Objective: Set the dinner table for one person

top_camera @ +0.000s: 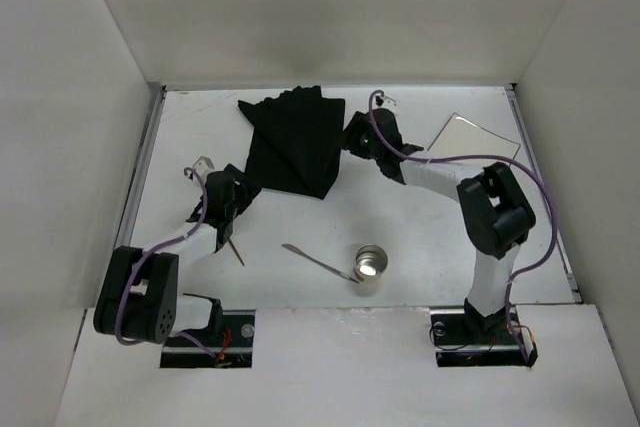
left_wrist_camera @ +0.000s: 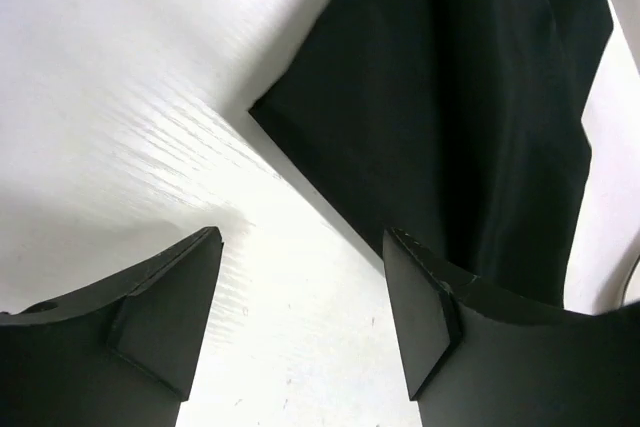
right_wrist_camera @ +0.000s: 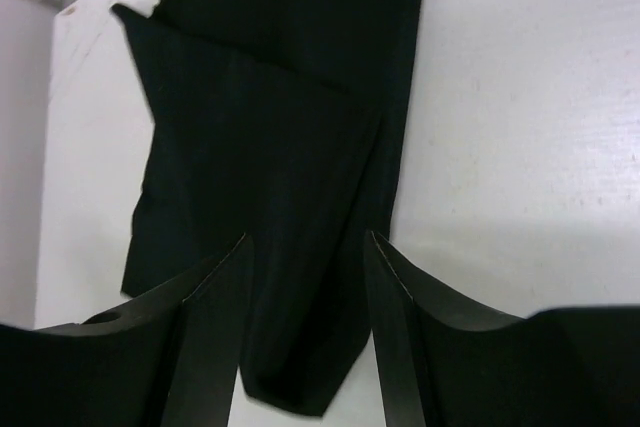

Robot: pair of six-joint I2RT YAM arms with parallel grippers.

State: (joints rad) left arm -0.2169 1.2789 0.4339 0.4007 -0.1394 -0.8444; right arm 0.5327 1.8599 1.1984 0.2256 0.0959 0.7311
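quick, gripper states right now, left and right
Left gripper: open, empty, near the cloth corner.
Right gripper: open, straddling a fold of the cloth.

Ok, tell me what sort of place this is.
Probably a robot test cell, not a home: white table boxed in by plain walls, left arm and right arm mounted at its near edge, plus a cloth and cup.

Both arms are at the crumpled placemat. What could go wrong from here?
1. The placemat lies folded over itself; the right gripper, open astride a fold, may pinch several layers.
2. The left gripper is open over bare dinner table beside a corner and may miss it.
3. Pulling the cloth nearer could knock the utensil or metal cup.
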